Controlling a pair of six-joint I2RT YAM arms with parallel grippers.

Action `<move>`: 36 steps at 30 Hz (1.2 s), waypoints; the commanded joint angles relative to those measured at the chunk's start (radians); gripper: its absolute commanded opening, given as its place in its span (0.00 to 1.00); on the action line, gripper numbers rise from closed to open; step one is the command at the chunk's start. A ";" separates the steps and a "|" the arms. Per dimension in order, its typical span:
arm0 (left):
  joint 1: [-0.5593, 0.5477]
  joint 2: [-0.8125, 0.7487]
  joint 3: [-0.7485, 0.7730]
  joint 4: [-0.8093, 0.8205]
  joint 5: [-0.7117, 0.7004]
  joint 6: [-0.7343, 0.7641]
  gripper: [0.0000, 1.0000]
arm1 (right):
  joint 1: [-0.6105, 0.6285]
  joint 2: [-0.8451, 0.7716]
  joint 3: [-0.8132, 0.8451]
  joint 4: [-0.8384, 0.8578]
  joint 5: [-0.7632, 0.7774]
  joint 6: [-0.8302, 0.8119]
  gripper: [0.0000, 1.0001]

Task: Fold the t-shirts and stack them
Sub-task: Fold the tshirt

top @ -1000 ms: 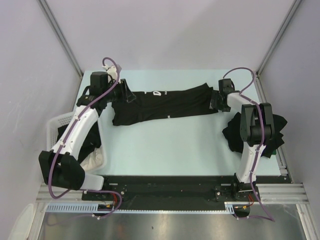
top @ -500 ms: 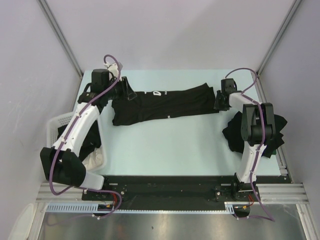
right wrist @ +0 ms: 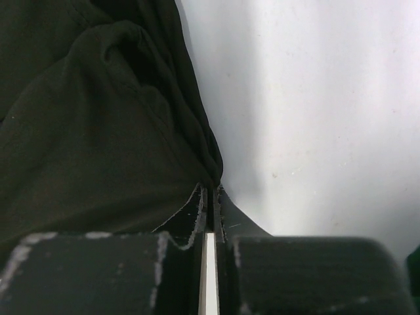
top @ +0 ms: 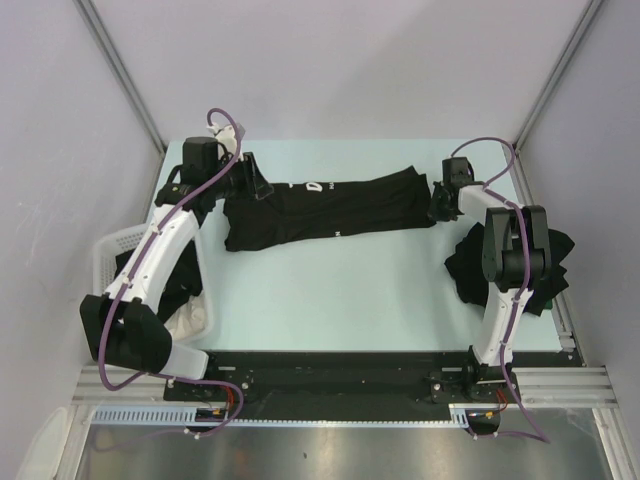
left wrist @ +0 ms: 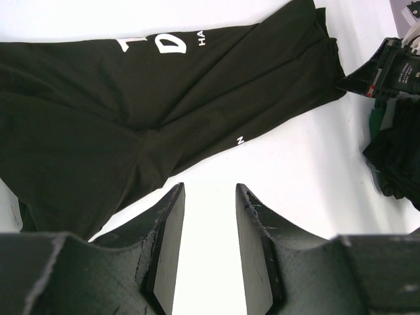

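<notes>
Left gripper stands at the far left end of the table with its fingers apart and nothing between them, only bare table showing in the gap. Its left finger hangs well above the spread t-shirt. Nearer the arm bases on that side, a white lattice basket sits at the table's left edge, with a white cloth at its near end.

This black shirt lies stretched across the far middle of the table, and its white lettering is toward the left. At its right end the right gripper has its fingers pressed together. The shirt's folded edge runs straight into the tips and looks pinched there, though the wrist view is too close to be sure. A heap of black t-shirts lies by the right edge.
</notes>
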 commanded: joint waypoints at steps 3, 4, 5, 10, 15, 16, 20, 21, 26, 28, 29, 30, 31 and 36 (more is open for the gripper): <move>-0.007 -0.022 0.039 0.008 0.019 0.017 0.42 | 0.029 -0.032 -0.037 -0.109 0.006 0.012 0.00; -0.005 -0.023 0.038 0.005 0.019 0.017 0.42 | 0.040 -0.041 -0.040 -0.122 0.004 0.019 0.00; -0.006 -0.028 0.039 0.005 0.019 0.017 0.42 | 0.049 -0.059 -0.046 -0.129 0.003 0.022 0.00; -0.007 -0.043 0.034 0.006 0.015 0.017 0.42 | 0.124 -0.121 -0.073 -0.200 0.013 0.061 0.00; -0.007 -0.052 0.036 0.008 0.017 0.014 0.42 | 0.194 -0.185 -0.094 -0.284 0.039 0.108 0.00; -0.007 -0.060 0.034 0.008 0.018 0.013 0.42 | 0.205 -0.191 -0.094 -0.299 0.049 0.110 0.00; -0.005 -0.075 0.039 0.005 0.017 0.016 0.42 | 0.239 -0.233 -0.103 -0.373 0.075 0.111 0.00; -0.005 -0.079 0.036 0.001 0.018 0.017 0.42 | 0.242 -0.242 -0.106 -0.402 0.084 0.111 0.00; -0.007 -0.103 0.021 -0.002 0.015 0.025 0.42 | 0.247 -0.332 -0.128 -0.493 0.125 0.113 0.00; -0.007 -0.109 0.013 0.001 0.020 0.025 0.42 | 0.247 -0.354 -0.137 -0.536 0.147 0.113 0.00; -0.005 -0.112 0.010 0.003 0.019 0.025 0.42 | 0.250 -0.377 -0.148 -0.548 0.151 0.114 0.00; -0.006 -0.112 0.008 0.006 0.020 0.025 0.42 | 0.250 -0.388 -0.152 -0.572 0.154 0.117 0.00; -0.007 -0.114 0.007 0.006 0.025 0.025 0.43 | 0.251 -0.402 -0.160 -0.582 0.151 0.120 0.00; -0.007 -0.103 0.015 0.003 0.017 0.025 0.43 | 0.279 -0.475 -0.218 -0.638 0.121 0.153 0.00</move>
